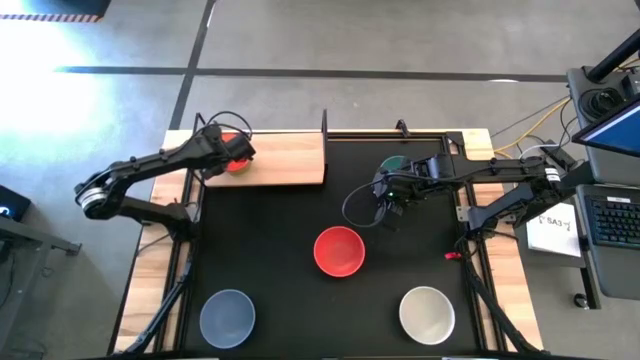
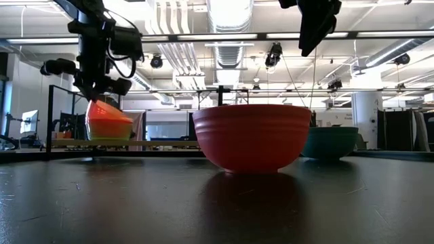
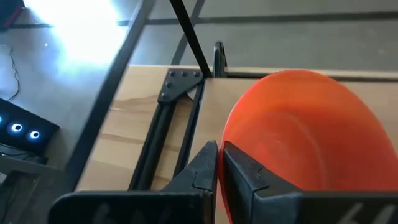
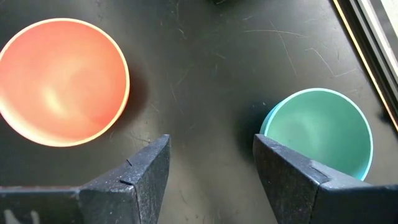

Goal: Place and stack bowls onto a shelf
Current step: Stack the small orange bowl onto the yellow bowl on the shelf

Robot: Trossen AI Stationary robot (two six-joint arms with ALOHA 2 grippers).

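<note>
1. Orange-red bowl (image 3: 298,143) pinched by its rim in left claw (image 3: 219,163), tilted, above the pale wood shelf (image 1: 290,160) at its left end.
2. Yellow bowl (image 2: 108,137) just beneath it on the shelf.
3. Right claw (image 4: 211,168) spread wide, gripping nothing, hovering over the black mat (image 1: 290,280) beside the teal bowl (image 4: 320,130).
4. Red bowl (image 1: 339,251) mid-mat; grey-blue bowl (image 1: 227,317) and white bowl (image 1: 427,314) at the near edge, well apart.
</note>
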